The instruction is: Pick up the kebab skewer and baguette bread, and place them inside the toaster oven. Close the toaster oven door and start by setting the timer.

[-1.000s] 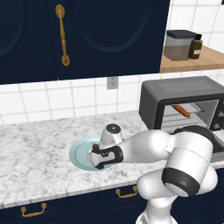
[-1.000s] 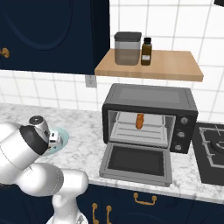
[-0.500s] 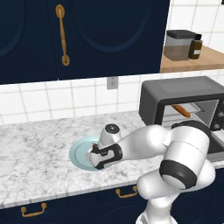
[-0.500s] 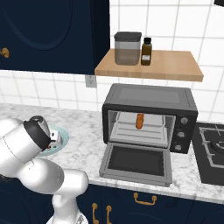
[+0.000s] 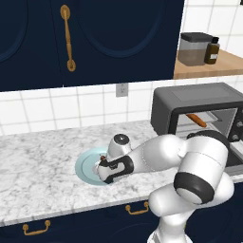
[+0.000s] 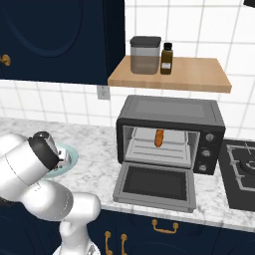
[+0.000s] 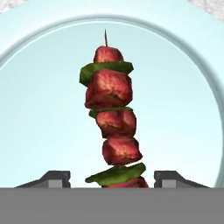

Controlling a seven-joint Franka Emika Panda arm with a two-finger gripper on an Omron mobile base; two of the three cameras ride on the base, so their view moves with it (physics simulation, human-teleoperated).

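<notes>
- Reaching low over the pale blue plate (image 5: pixel 85 163), the gripper (image 7: pixel 112 177) hangs at the left centre of the left base view, the white arm curling in from the lower right.
- At the bottom of the hand view the two dark fingertips (image 7: pixel 54 178) stand on either side of the kebab skewer (image 7: pixel 111 118) — a gap shows on each side of it, so the jaws are spread around the stick, not yet pinching it.
- The kebab skewer lies on the plate, running up the middle of the hand view: red-brown meat chunks with green pieces between them, its thin tip pointing to the top of the frame.
- In the right base view the plate (image 6: pixel 71 155) peeks out at the left centre, just past the arm's dark wrist.
- The toaster oven (image 6: pixel 169 132) sits at the centre right of that view, its door (image 6: pixel 155 184) dropped flat open toward the counter edge.
- Inside, on the wire rack, lies the baguette bread (image 6: pixel 159 138) — an orange-brown loaf, also seen at the right edge of the left base view (image 5: pixel 196 120).
- A wooden shelf (image 6: pixel 172 74) above the oven carries a grey canister (image 6: pixel 145 55) and a dark bottle (image 6: pixel 167 58), just beside each other.
</notes>
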